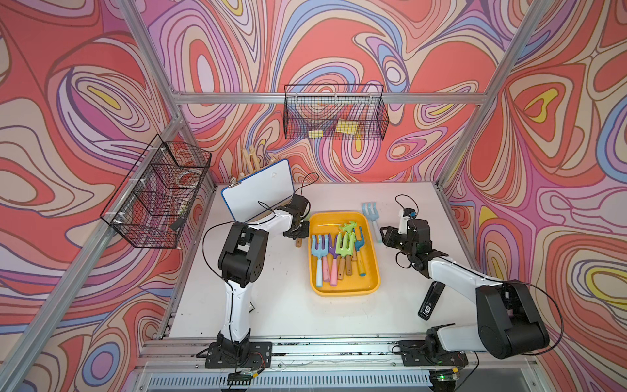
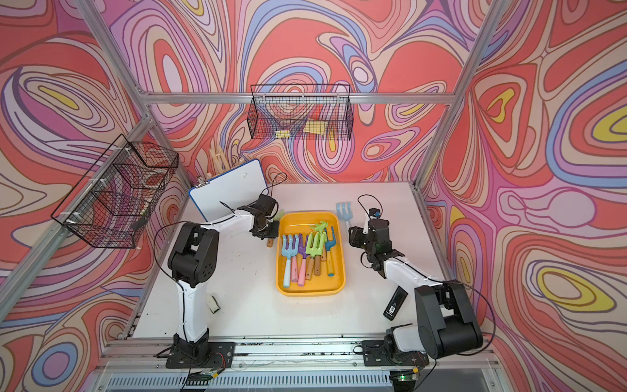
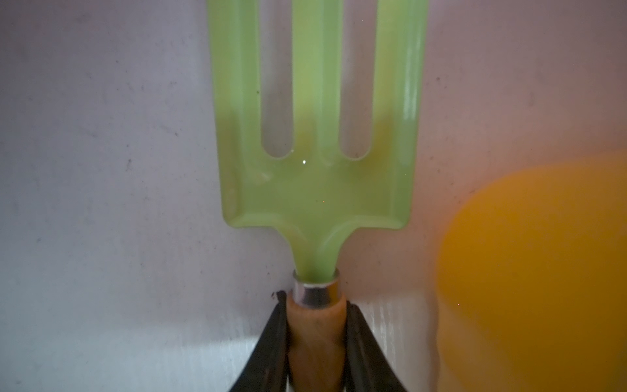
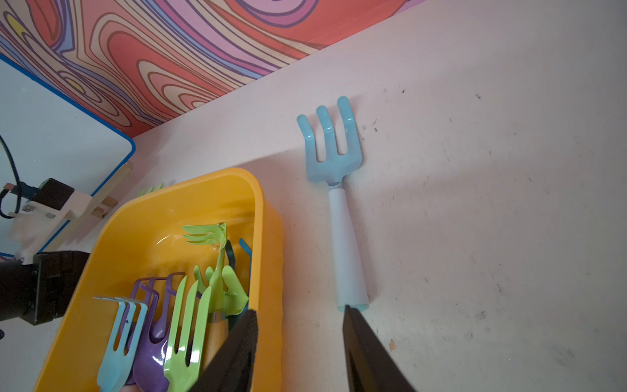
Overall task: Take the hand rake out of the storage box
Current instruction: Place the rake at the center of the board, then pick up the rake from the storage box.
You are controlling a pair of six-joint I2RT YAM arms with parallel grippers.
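Grip on at the left: the left gripper [image 3: 315, 305] has its fingers [image 3: 271, 339] pinched on the wooden handle of a pale green hand rake [image 3: 315, 190]. It's out of the yellow storage box [image 1: 342, 292], just left of it at mid-frame in a top view. More rakes [image 1: 339, 251] lie piled in the box. Over on the right of the frame, the right gripper [image 4: 300, 310] hangs with fingers apart and nothing between them, beside a blue rake [image 4: 344, 237] lying on the counter [image 1: 271, 305].
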